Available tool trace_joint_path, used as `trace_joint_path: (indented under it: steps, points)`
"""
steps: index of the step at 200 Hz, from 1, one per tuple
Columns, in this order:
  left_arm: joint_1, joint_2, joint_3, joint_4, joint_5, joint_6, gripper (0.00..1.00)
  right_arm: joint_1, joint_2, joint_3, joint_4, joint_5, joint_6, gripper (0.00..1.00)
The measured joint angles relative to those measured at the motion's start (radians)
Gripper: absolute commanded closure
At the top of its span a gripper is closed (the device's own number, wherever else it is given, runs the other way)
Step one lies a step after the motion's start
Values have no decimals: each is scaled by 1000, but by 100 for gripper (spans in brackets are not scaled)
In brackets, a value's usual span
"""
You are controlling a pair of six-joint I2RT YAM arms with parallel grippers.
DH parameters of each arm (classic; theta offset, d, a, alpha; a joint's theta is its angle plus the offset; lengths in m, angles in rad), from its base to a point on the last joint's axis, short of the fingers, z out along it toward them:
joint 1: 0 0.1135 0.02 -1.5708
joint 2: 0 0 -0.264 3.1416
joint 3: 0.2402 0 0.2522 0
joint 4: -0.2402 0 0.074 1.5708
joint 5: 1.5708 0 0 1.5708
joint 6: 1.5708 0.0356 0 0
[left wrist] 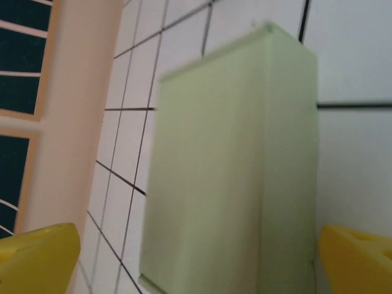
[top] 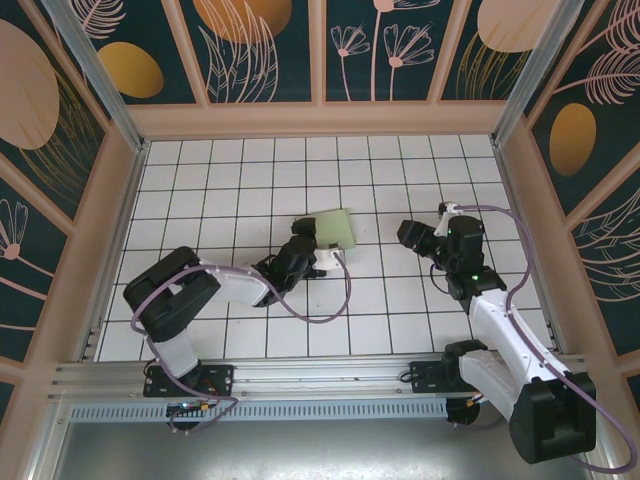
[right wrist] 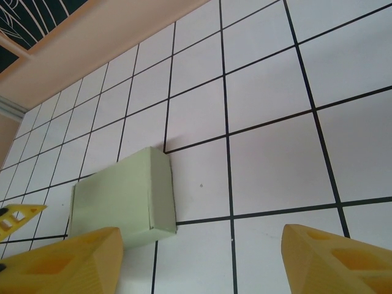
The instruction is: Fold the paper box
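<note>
Lying as a closed block, the paper box [top: 332,229] looked folded, though blur hid its seams; the left gripper [top: 303,250] gaped empty beside it, the right gripper [top: 414,236] likewise.

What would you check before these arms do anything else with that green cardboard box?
1. Pale mint-green card paper box folded into a closed block: ok.
2. Box lying flat on the white tiled table: ok.
3. The left jaws open, facing the box: ok.
4. The left jaws free of its sides: cannot tell.
5. The right jaws open, empty, apart from the box: ok.
6. Flaps on its underside tucked in: cannot tell.
</note>
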Motion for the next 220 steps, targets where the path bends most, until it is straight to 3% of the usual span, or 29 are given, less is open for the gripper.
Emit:
trace_joint_path:
  steps: [25,56,86,112,132,173,220]
  points:
    - [7,-151,-20,0,102,-176,1,-2,13,0,19,-12,-16,28]
    - [73,-247,-25,12,180,-505,1,-2,82,0,69,-47,-31,26]
    - [183,-260,-29,-21,154,-827,1,-2,146,0,127,-55,-57,24]
    - [268,-301,-45,-74,90,-998,1,-3,183,0,217,-14,-112,8]
    - [340,-389,-113,-75,40,-1048,1,-10,206,-11,320,56,-183,1]
    - [501,-565,-260,6,-52,-1004,1,-58,265,-117,550,227,-309,1]
    - [657,-525,-400,166,-45,-899,1,-119,409,-259,890,307,-393,1]
